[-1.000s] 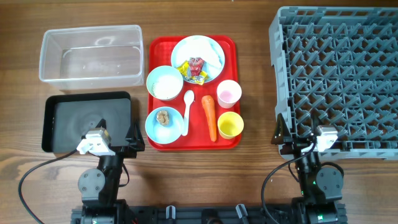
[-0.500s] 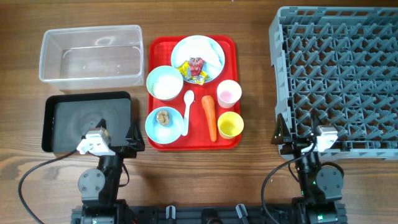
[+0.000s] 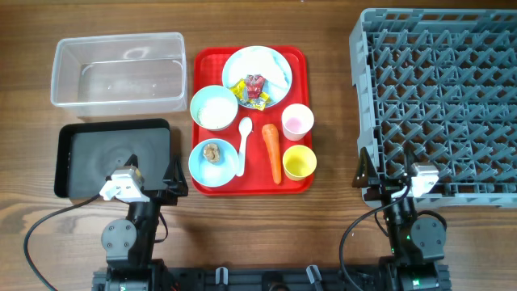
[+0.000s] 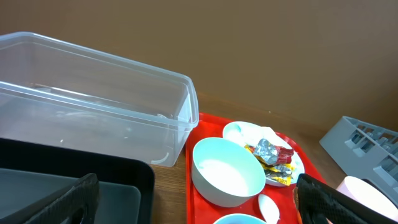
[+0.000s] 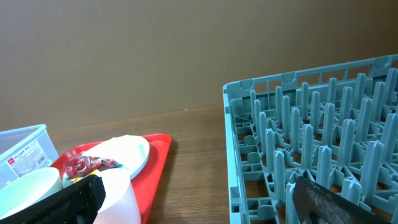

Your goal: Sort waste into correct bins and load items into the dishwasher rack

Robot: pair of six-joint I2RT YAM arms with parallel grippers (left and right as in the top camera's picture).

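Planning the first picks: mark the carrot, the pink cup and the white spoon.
carrot [image 3: 273, 153]: overhead view, middle of its orange body.
pink cup [image 3: 296, 122]: overhead view, inside bottom seen through its open mouth.
white spoon [image 3: 242, 146]: overhead view, on the handle near its midpoint.

My left gripper [image 3: 153, 171] and right gripper [image 3: 386, 168] sit low on folded arms, well apart, both pointing forward. Each has its jaws spread wide (my dark fingertips [image 4: 68, 202] frame the bottom corners of each wrist view). The wrists look level, as far as the overhead view lets me judge.
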